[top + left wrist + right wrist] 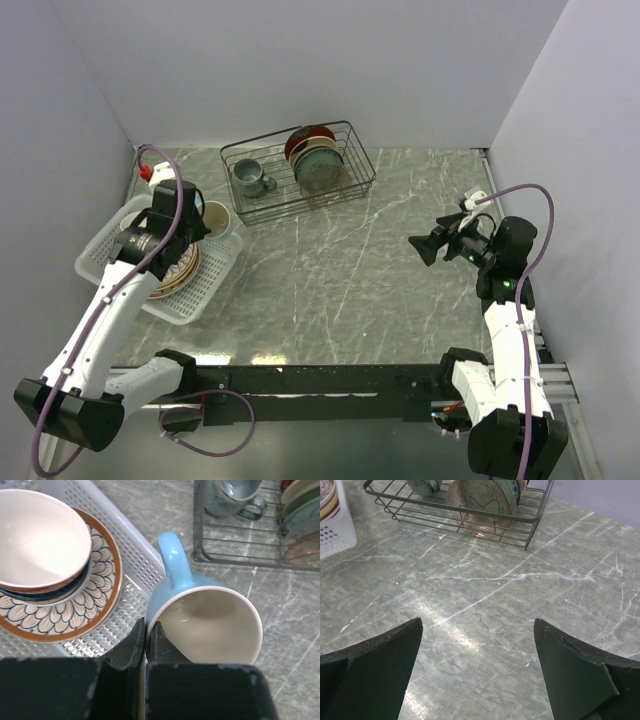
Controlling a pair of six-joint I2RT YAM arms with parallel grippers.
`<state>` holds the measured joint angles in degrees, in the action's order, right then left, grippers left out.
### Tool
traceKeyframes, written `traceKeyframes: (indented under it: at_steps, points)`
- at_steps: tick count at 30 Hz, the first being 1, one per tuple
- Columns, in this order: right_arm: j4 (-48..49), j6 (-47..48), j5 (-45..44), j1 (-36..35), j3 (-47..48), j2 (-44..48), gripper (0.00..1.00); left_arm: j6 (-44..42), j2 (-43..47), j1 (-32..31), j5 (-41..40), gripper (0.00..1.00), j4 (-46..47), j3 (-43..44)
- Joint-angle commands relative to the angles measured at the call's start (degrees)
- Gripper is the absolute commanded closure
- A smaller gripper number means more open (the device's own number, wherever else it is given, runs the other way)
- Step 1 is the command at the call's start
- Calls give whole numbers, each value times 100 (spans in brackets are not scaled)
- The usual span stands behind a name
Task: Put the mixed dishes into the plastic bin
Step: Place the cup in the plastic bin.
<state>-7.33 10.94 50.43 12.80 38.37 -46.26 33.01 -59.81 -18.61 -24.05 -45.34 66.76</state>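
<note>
Two tools shown. The right tool [477,623], jaws apart and empty, hangs above the table [485,580]. The left tool [146,635] is clamped on the wall of the light blue mug [210,625], which is tilted at the corner rim of the plastic bin [135,555]. Risk: this thin-rim pinch may slip, dropping the mug outside the bin or onto the stacked bowls [35,535].

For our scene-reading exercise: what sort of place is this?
Probably a robot test cell, not a kitchen: bare white walls enclose a marble-look table, with a left arm and right arm bolted at its edge.
</note>
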Motion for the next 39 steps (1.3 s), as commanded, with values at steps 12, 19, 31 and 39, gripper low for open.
traceKeyframes:
  at_steps: [12, 19, 31, 39]
  points:
    - [74, 75, 10, 47, 303, 82, 0, -225, -21, 885, 551, 99, 562, -295]
    - [74, 75, 19, 56, 303, 91, 0, -243, -215, 1079, 726, 99, 632, -611]
    - [57, 75, 28, 47, 311, 82, 0, -348, -628, 1193, 1017, 99, 878, -981]
    - [57, 84, 28, 47, 311, 82, 0, -410, -909, 1316, 1052, 97, 1053, -1218]
